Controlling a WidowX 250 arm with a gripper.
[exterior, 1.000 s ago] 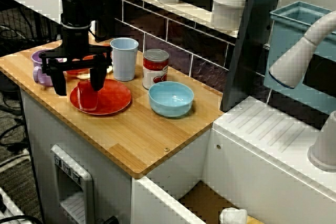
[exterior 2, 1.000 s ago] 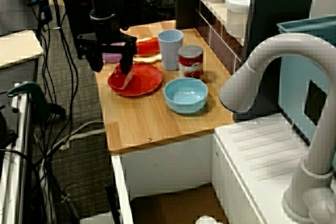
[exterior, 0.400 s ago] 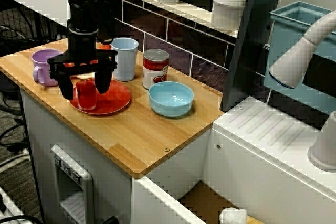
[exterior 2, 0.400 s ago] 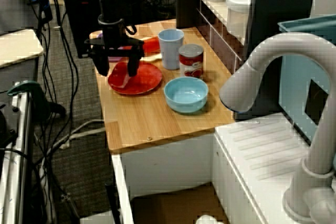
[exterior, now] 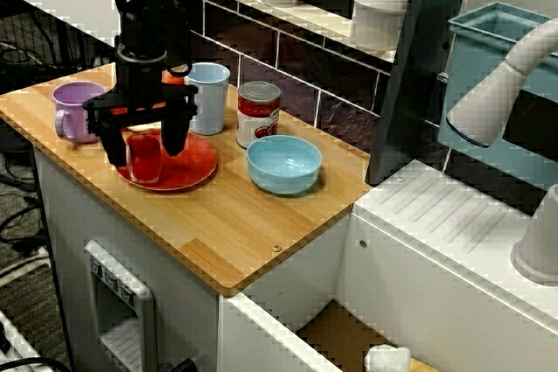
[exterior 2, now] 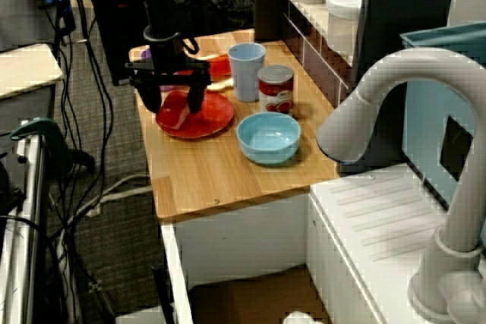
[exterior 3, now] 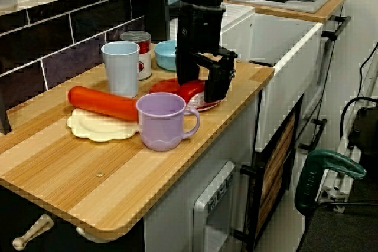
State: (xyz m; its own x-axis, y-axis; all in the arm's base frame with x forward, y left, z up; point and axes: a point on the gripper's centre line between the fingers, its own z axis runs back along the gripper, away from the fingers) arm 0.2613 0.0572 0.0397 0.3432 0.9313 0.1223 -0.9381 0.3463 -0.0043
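Over on the left of the view from the counter's front, the black robot gripper (exterior: pixel 145 151) hangs straight down over the round red plate (exterior: pixel 192 165). Its two black fingers (exterior: pixel 174 132) stand apart, one on each side of the small see-through red plastic cup (exterior: pixel 145 163). The jaws are open. I think there is a thin gap between each finger and the cup, but I cannot be sure they are not brushing it. The cup sits on the left front part of the plate, on its side, and that keeps it steady with nothing squeezing it. The fingers point down because the cup's sides run along the plate, so each finger faces a side of the cup. The cup's long way lies along the plate, and its open mouth seems to point toward the counter's front. In the view from the sink side it is only a pale pink smear, so I cannot tell just how it lies. Just behind the plate stand the tall light blue plastic tumbler (exterior: pixel 207 98) and the tin can with the red label (exterior: pixel 258 113), side by side near the dark tiled wall. The light blue bowl (exterior: pixel 283 163) sits just right of the plate. The purple mug (exterior: pixel 74 111) is at the far left. All of them rest on the wooden counter (exterior: pixel 244 224).
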